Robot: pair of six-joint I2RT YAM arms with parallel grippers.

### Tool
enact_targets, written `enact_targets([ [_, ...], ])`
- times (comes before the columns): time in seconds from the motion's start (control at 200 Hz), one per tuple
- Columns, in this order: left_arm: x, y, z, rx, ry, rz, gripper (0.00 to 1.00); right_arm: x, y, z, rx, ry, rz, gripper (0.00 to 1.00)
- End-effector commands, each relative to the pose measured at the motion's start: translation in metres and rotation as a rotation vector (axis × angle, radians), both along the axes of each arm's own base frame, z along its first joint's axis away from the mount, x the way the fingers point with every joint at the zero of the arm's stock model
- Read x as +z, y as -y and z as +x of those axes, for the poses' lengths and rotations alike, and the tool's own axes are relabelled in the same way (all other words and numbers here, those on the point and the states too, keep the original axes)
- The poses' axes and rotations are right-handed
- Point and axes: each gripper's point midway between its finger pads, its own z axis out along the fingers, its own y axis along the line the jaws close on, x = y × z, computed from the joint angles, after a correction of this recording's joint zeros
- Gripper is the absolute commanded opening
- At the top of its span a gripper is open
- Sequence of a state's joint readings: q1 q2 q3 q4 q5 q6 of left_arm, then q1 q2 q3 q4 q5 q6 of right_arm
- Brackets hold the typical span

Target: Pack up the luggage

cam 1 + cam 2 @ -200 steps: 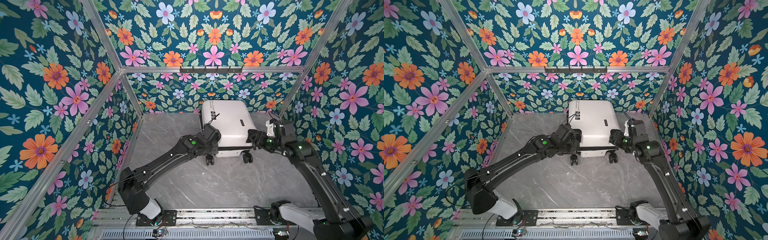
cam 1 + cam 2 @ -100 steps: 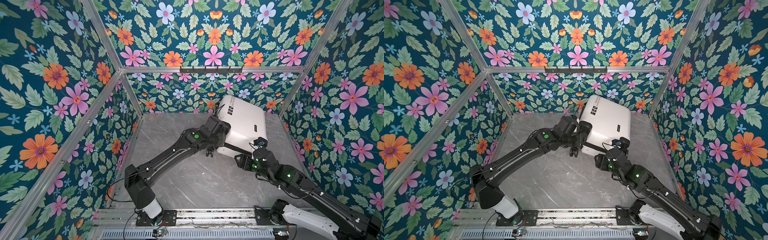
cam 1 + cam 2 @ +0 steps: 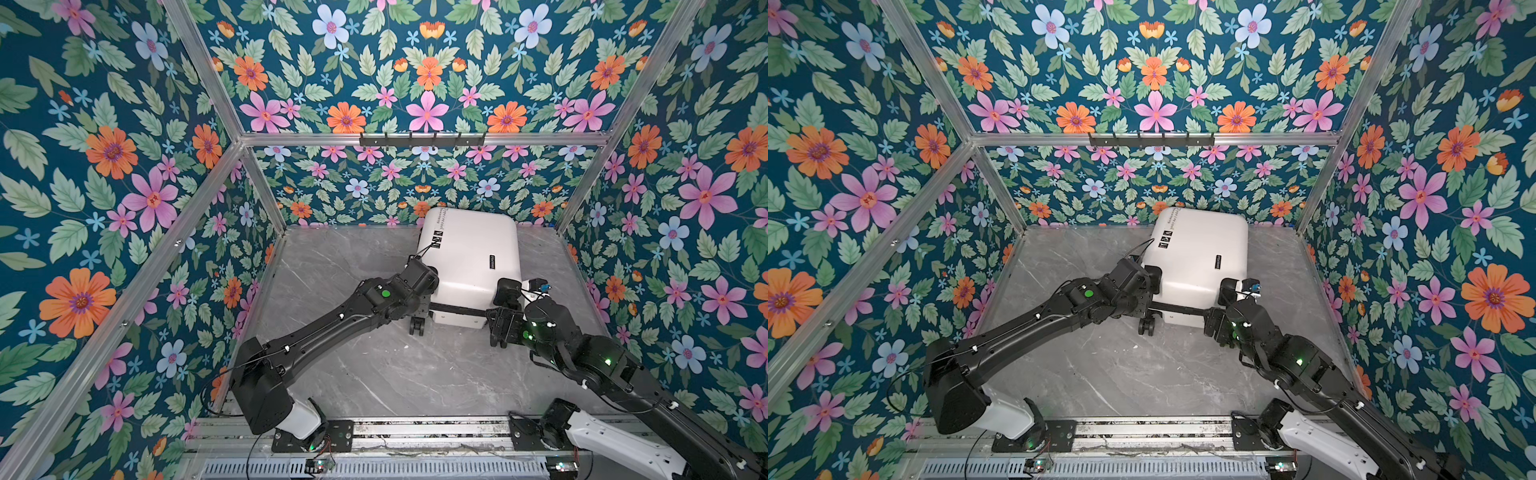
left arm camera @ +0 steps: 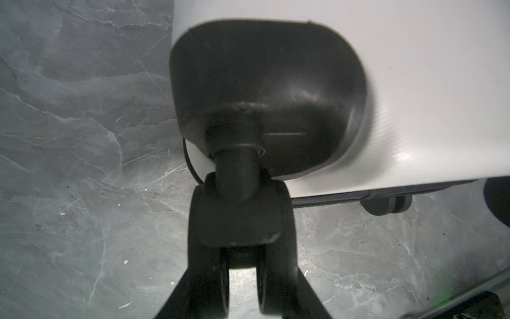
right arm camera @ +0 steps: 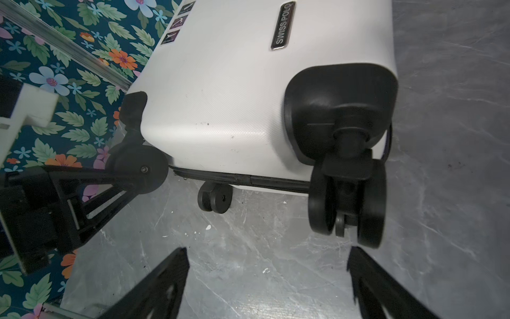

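Luggage (image 3: 471,257) may twist loose.
Left gripper (image 4: 240,204) straddles a swivelling wheel (image 4: 237,229), pinch unclear; right gripper (image 5: 269,250) spread, empty.

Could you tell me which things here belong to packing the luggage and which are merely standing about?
Belongs to the job:
- luggage, closed, lying flat on the table
- left gripper, at one of its wheels
- right gripper, open, close to another wheel

Merely standing about:
- black hook rail on the back wall
- grey table
- floral walls
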State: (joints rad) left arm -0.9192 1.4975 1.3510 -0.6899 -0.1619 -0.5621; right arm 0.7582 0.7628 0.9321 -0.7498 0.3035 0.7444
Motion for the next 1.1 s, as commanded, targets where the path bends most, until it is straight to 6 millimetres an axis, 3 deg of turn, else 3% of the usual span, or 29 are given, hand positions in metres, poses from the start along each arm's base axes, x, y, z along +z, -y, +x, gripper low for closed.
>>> enact_targets([
  [0.0,0.028,0.009,0.016,-0.008,0.128,-0.059,0.99,0.003,0.013,-0.002,-0.029,0.022,-0.043,0.97],
  [0.105,0.024,0.01,0.012,-0.054,0.127,-0.034,1.0,0.01,0.023,-0.004,-0.051,0.051,-0.059,0.99],
  [0.23,0.023,-0.007,0.011,-0.012,0.139,0.001,1.0,0.022,0.033,-0.005,-0.072,0.098,-0.061,0.99],
  [0.3,0.034,-0.022,0.01,0.04,0.175,-0.007,1.0,0.027,0.035,-0.006,-0.08,0.111,-0.057,0.99],
  [0.425,0.071,-0.054,0.015,0.19,0.311,-0.083,1.0,0.033,0.04,-0.008,-0.106,0.113,-0.031,0.99],
  [0.505,0.096,-0.053,0.019,0.158,0.373,-0.166,0.99,0.037,0.04,-0.008,-0.111,0.103,-0.035,0.99],
  [0.56,0.102,-0.048,0.02,0.084,0.349,-0.194,0.88,0.039,0.037,-0.007,-0.107,0.089,-0.04,0.99],
  [0.63,0.091,-0.049,0.025,0.019,0.184,-0.206,0.76,0.041,0.031,-0.005,-0.089,0.06,-0.049,0.91],
  [0.725,0.061,-0.059,0.026,0.015,-0.051,-0.149,0.63,0.041,0.02,-0.004,-0.053,0.011,-0.059,0.78],
  [0.79,0.047,-0.061,0.011,-0.023,-0.161,-0.081,0.63,0.038,0.011,-0.004,-0.022,-0.027,-0.06,0.72],
  [0.865,0.053,-0.054,0.0,-0.057,-0.18,-0.084,0.63,0.03,0.002,-0.005,0.006,-0.073,-0.055,0.67],
  [0.96,0.058,-0.049,-0.012,-0.085,-0.212,-0.074,0.67,0.017,-0.005,-0.006,0.01,-0.13,-0.041,0.66],
  [1.095,0.046,-0.027,-0.027,-0.142,-0.25,0.019,0.7,0.005,-0.014,-0.006,0.01,-0.155,0.013,0.66],
])
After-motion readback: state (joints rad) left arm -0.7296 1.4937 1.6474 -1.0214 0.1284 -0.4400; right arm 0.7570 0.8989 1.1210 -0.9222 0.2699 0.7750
